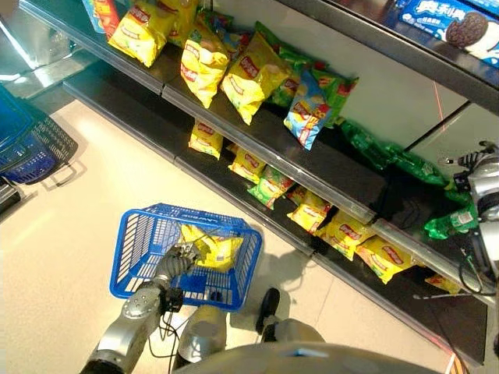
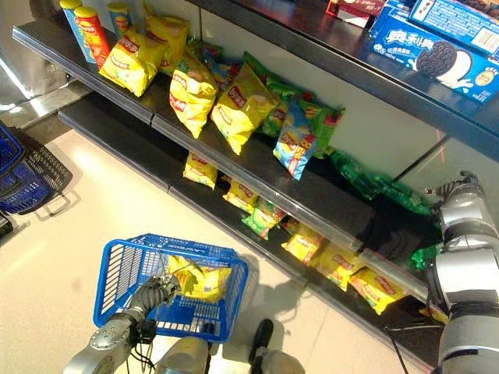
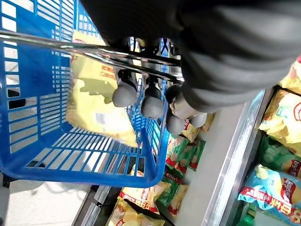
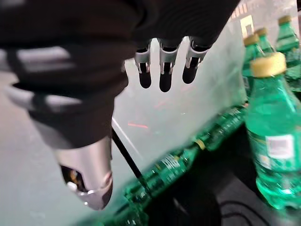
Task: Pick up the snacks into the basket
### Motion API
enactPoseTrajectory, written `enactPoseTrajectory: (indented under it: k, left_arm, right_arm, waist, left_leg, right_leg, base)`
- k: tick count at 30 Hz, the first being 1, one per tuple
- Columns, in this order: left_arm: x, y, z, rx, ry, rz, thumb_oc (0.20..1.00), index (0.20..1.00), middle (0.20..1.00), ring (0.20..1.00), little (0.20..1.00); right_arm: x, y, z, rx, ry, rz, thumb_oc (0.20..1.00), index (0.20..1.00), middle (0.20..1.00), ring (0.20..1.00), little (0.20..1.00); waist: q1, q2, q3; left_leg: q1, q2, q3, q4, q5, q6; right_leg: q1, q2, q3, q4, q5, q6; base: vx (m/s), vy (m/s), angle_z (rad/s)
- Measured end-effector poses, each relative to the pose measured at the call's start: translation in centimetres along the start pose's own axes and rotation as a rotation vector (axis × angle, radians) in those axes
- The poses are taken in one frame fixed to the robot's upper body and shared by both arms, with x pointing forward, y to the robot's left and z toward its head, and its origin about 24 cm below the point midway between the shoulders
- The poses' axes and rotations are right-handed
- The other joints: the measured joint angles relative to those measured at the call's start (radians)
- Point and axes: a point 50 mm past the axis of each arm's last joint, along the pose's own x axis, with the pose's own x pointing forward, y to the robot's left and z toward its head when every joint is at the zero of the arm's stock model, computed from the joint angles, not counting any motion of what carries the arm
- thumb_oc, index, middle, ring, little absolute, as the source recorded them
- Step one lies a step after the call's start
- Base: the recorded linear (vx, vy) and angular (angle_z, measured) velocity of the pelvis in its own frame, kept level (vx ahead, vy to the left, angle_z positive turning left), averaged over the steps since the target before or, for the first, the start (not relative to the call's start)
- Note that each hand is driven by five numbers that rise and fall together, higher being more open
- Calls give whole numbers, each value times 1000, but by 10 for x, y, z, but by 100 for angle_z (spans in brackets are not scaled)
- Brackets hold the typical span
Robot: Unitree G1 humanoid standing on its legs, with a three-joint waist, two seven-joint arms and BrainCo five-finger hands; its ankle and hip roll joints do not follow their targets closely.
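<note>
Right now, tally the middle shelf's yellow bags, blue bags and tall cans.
Yellow bags: 4
Blue bag: 1
Cans: 3
Total: 8

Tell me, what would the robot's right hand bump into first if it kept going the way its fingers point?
Probably the pale back wall of the shelf; the right hand points there, beside green plastic bottles. Depth is unclear.

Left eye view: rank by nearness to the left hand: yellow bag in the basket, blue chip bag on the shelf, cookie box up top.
1. Yellow bag, in the blue basket whose handle the left hand grips.
2. Blue chip bag, middle shelf.
3. Cookie box, top shelf, upper right.
</note>
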Motion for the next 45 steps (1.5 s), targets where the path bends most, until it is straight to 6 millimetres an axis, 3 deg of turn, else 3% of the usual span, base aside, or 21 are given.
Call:
enactPoseTrajectory:
  k: [2, 3, 6, 8, 11, 12, 14, 16, 17, 19, 20, 22, 24, 25, 27, 29, 31, 32, 33, 38, 45]
  left_arm:
    - [1, 4, 4, 5, -14, 13, 200, 200, 200, 200, 200]
    - [1, 6, 4, 2, -11, 21, 200, 200, 200, 200, 200]
    - [0, 14, 4, -4, -11, 59, 200, 200, 200, 200, 200]
    - [3, 16, 4, -11, -10, 70, 200, 200, 200, 200, 200]
    - [1, 15, -2, -44, 5, 96, 200, 200, 200, 200, 200]
    - [3, 11, -3, -62, 5, 95, 200, 200, 200, 200, 200]
    - [3, 2, -7, -117, 5, 96, 200, 200, 200, 200, 200]
    - [4, -4, -7, -126, 2, 83, 200, 200, 200, 200, 200]
    - [7, -6, -6, -134, -1, 82, 200, 200, 200, 200, 200]
    - [12, -6, 2, -138, -27, 86, 200, 200, 200, 200, 200]
    - [14, -8, 5, -132, -40, 79, 200, 200, 200, 200, 200]
    - [15, -14, 6, -127, -50, 53, 200, 200, 200, 200, 200]
    - [17, -22, 14, -123, -77, 19, 200, 200, 200, 200, 200]
    - [20, -26, 17, -119, -88, 5, 200, 200, 200, 200, 200]
    - [23, -29, 24, -108, -108, -10, 200, 200, 200, 200, 200]
    - [23, -28, 25, -101, -111, -5, 200, 200, 200, 200, 200]
    - [23, -28, 30, -96, -128, 1, 200, 200, 200, 200, 200]
    - [26, -27, 35, -89, -141, 6, 200, 200, 200, 200, 200]
    - [30, -24, 44, -65, -164, 7, 200, 200, 200, 200, 200]
    - [33, -16, 55, -41, -192, 45, 200, 200, 200, 200, 200]
    - [33, -16, 52, -58, -183, 66, 200, 200, 200, 200, 200]
  right_arm:
    - [0, -1, 3, -4, -11, -1, 1000, 1000, 1000, 1000, 1000]
    - [0, -1, 6, -2, -24, 1, 1000, 1000, 1000, 1000, 1000]
    - [-2, 3, 19, 8, -87, 10, 1000, 1000, 1000, 1000, 1000]
    - [-4, 4, 28, 22, -118, 9, 1000, 1000, 1000, 1000, 1000]
    - [-9, 28, 32, 23, -150, 65, 1000, 1000, 1000, 1000, 1000]
    - [-10, 37, 31, 11, -159, 88, 1000, 1000, 1000, 1000, 1000]
    - [-14, 47, 36, 6, -180, 115, 1000, 1000, 1000, 1000, 1000]
    - [-14, 49, 38, 5, -189, 119, 1000, 1000, 1000, 1000, 1000]
    - [-14, 48, 37, -22, -200, 109, 1000, 1000, 1000, 1000, 1000]
    - [-14, 43, 43, -12, -214, 88, 1000, 1000, 1000, 1000, 1000]
    - [-15, 40, 48, -7, -229, 80, 1000, 1000, 1000, 1000, 1000]
    - [-16, 35, 58, 5, -269, 68, 1000, 1000, 1000, 1000, 1000]
    - [-17, 27, 68, 22, -290, 43, 1000, 1000, 1000, 1000, 1000]
    - [-17, 27, 69, 21, -293, 44, 1000, 1000, 1000, 1000, 1000]
    - [-17, 27, 69, 0, -293, 39, 1000, 1000, 1000, 1000, 1000]
    - [-18, 28, 72, 2, -304, 39, 1000, 1000, 1000, 1000, 1000]
    - [-19, 16, 83, -2, -324, 4, 1000, 1000, 1000, 1000, 1000]
    - [-19, 10, 85, 6, -328, -11, 1000, 1000, 1000, 1000, 1000]
    - [-18, 2, 86, 0, -324, -36, 1000, 1000, 1000, 1000, 1000]
    - [-14, -7, 76, 119, -246, -62, 1000, 1000, 1000, 1000, 1000]
    - [-13, -1, 71, 145, -230, -9, 1000, 1000, 1000, 1000, 1000]
  waist:
    - [-3, 9, 13]
    - [-3, 9, 15]
    - [-5, 13, 18]
    - [-9, 17, 23]
    - [-26, 11, 22]
    - [-49, 15, 20]
    - [-51, 60, 13]
    - [-60, 67, 14]
    - [-69, 67, 16]
    - [-41, 67, 27]
    - [-37, 74, 34]
    - [-42, 83, 30]
    - [-40, 109, 32]
    - [-40, 112, 38]
    - [-40, 118, 55]
    - [-42, 118, 60]
    - [-40, 115, 74]
    - [-42, 107, 86]
    - [-44, 85, 105]
    - [-36, 24, 146]
    - [-24, 11, 167]
  left_leg:
    - [-5, 2, 5, 10, 8, -3]
    - [-4, 1, 7, 7, 5, 2]
    - [11, 3, 8, -50, 26, -4]
    - [17, -1, 32, -76, 42, -21]
    - [64, -17, 34, -111, 28, -51]
    - [79, -14, 6, -124, 20, -72]
    - [87, 43, 10, -128, 10, -108]
    - [68, 61, 7, -86, 7, -120]
    - [19, 69, -1, 23, -4, -138]
    - [-113, 52, -40, 321, -4, -145]
    - [-140, 50, -57, 395, 1, -159]
    - [-169, 26, -62, 327, -2, -168]
    - [-175, 29, -41, 100, 18, -141]
    - [-181, 49, -36, -7, 40, -115]
    - [-194, 101, -17, -71, 83, -126]
    - [-189, 123, -23, -72, 90, -116]
    - [-206, 132, -18, -98, 160, -148]
    - [-218, 134, -16, -98, 185, -159]
    - [-231, 118, -16, -110, 197, -146]
    - [-232, 77, -18, -122, 190, -122]
    - [-213, 89, -26, -116, 182, -126]
  right_leg:
    - [-60, -22, 25, 112, -36, 34]
    - [-61, -32, 26, 105, -42, 32]
    - [-50, -45, 42, -24, -52, 52]
    - [-68, -64, 54, -147, -22, 81]
    - [-52, -75, 119, -181, 2, 96]
    - [-31, -60, 160, -183, 59, 10]
    - [-29, -9, 122, -177, 39, -31]
    - [-21, 18, 102, -170, 31, -74]
    - [-17, 34, 75, -142, -1, -97]
    - [3, 31, 66, -128, -22, -123]
    - [20, 32, 67, -129, -25, -130]
    - [38, 23, 51, -143, -54, -140]
    - [20, 31, 53, -140, -60, -140]
    - [12, 44, 50, -141, -60, -142]
    - [7, 76, 45, -143, -64, -147]
    - [-8, 102, 53, -141, -64, -142]
    - [-62, 119, 70, -129, -57, -121]
    - [-74, 116, 72, -128, -53, -115]
    - [-92, 100, 71, -126, -51, -107]
    - [-89, 61, 60, -132, -66, -79]
    - [-51, 74, 49, -157, -60, -79]
  base:
    - [58, -28, -4]
    - [121, -57, -13]
    - [117, -101, -17]
    - [90, -108, -20]
    - [232, -253, 5]
    - [408, -378, 44]
    - [246, -247, 13]
    - [131, -290, 19]
    - [104, -289, 37]
    - [109, -176, 17]
    - [128, -66, 3]
    - [174, -17, 23]
    - [132, -6, 8]
    - [63, -9, -2]
    - [42, 1, -10]
    - [17, 37, -39]
    - [6, 32, -42]
    - [41, 46, -7]
    - [42, 46, 5]
    - [44, 57, 12]
    - [3, 27, 3]
